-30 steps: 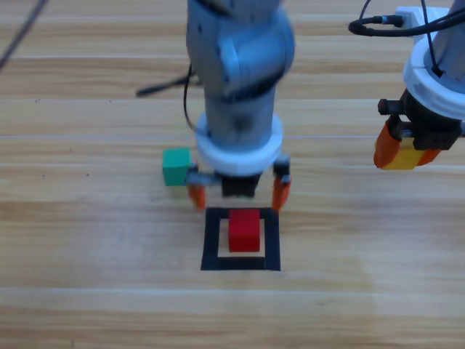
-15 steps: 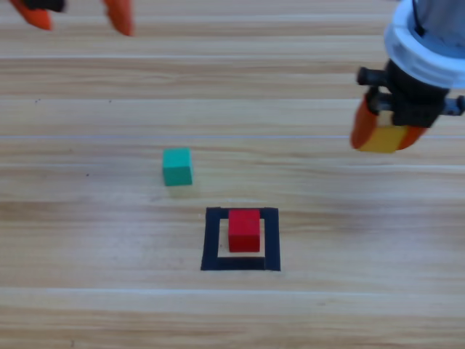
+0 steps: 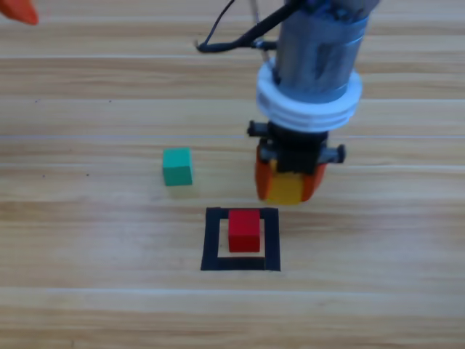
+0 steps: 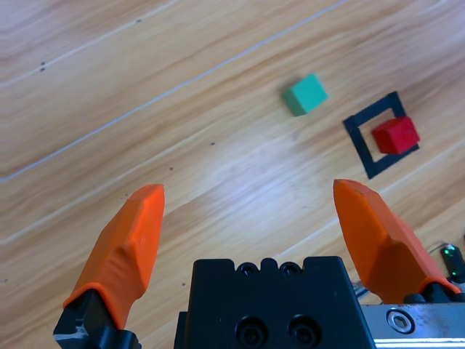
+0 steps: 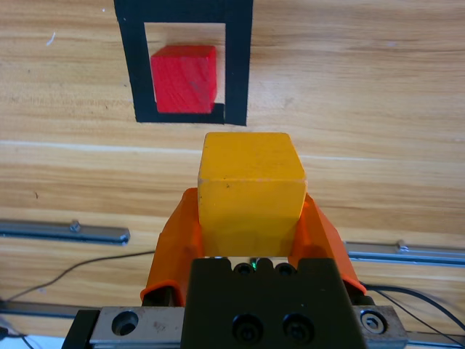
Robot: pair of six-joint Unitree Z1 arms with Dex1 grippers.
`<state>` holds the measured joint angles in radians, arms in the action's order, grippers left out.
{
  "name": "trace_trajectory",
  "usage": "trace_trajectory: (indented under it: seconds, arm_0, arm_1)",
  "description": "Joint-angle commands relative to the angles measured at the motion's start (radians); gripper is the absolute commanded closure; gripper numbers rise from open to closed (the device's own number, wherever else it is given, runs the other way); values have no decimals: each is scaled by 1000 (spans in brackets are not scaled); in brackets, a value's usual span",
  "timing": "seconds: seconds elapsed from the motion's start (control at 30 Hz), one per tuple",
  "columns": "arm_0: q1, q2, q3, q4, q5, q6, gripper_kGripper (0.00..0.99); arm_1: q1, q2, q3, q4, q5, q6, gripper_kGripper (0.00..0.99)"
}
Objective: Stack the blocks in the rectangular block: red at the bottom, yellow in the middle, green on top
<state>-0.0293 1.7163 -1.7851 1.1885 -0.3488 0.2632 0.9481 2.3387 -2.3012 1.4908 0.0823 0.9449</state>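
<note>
Yellow (image 3: 288, 187) aloft beside red (image 3: 244, 230), green (image 3: 177, 166) apart

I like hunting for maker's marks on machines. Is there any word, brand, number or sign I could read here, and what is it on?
None: no readable text in any view.
Red cube, yellow cube and green cube: plain faces.
Tape outline: plain black.
Left claw and right claw: black bodies show only screws, no label.
Table: bare wood grain.
</note>
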Motion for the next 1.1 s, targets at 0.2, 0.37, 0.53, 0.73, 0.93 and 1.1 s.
trace_trajectory:
  seconds: [0.2,0.37,0.53,0.73,0.93,1.1]
  arm_0:
    - [71,-98,184,-129,-21,7,0]
    - [69,-115,199,-145,-2,-36,0]
    - [68,-145,257,-198,-2,-70,0]
    - [66,-153,286,-225,2,-105,0]
    - [65,-170,329,-259,11,-131,0]
    - [58,-192,357,-285,13,-157,0]
  arm_1:
    - [57,185,-116,9,8,58,990]
    - [57,225,-150,9,4,74,990]
    - [57,248,-164,9,-4,80,990]
    - [57,269,-173,9,-13,83,990]
    - [57,274,-181,9,-33,87,990]
    - [57,280,-192,9,-53,94,990]
